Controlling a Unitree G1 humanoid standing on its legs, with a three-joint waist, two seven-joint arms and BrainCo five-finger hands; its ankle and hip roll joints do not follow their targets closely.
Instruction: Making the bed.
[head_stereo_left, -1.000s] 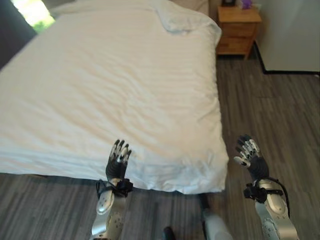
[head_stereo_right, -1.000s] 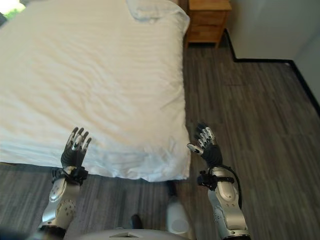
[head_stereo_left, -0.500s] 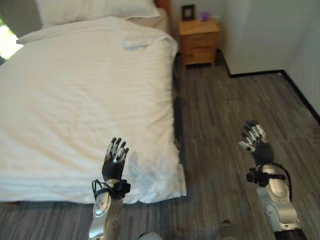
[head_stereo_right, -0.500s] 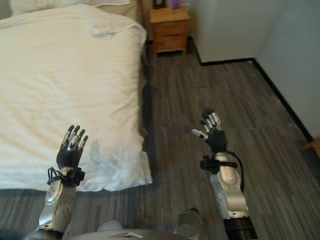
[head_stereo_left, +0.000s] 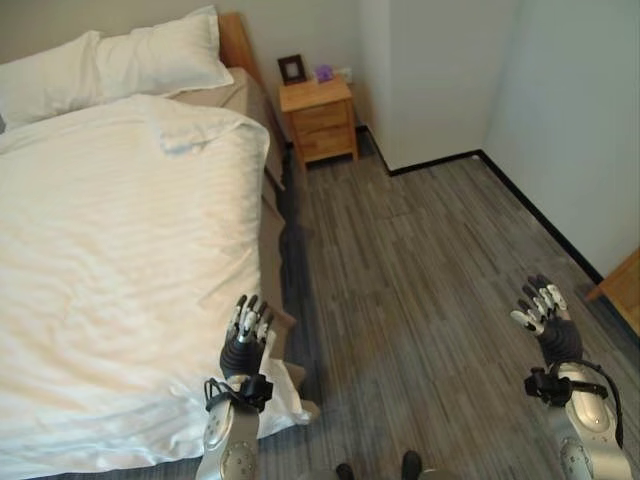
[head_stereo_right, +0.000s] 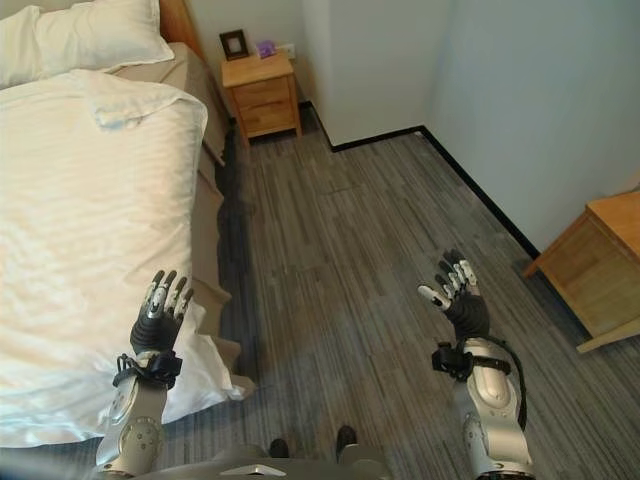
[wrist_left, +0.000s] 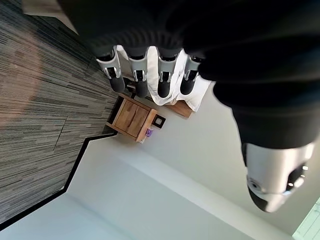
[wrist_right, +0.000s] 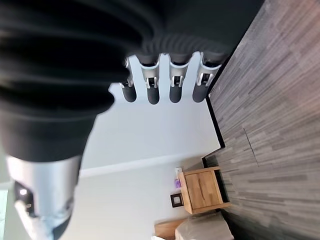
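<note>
White striped cotton covers most of the bed: a wide white duvet (head_stereo_left: 110, 260) lies spread over the mattress, its near corner hanging over the bed's foot corner toward the grey wood-plank floor (head_stereo_left: 420, 280). Two white pillows (head_stereo_left: 110, 60) rest against the wooden headboard (head_stereo_left: 235, 40) at the head end, and between them and the duvet's top edge we see a strip of tan sheet (head_stereo_left: 225, 95), which also shows along the bed's floor-side edge.

We hold our left hand (head_stereo_left: 245, 335) raised above the duvet's near corner, fingers (wrist_left: 137, 75) straight and spread, gripping nothing and not touching the cloth. Our right hand (head_stereo_left: 545, 315) is raised over the bare floor, well apart from the bed, its fingers (wrist_right: 175, 82) likewise straight and empty.

A small wooden nightstand (head_stereo_left: 318, 120) stands beside the head of the bed, carrying a dark picture frame (head_stereo_left: 292, 68) and a small purple object (head_stereo_left: 323, 72). A second piece of light wooden furniture (head_stereo_right: 600, 270) sits by the wall on the right.
</note>
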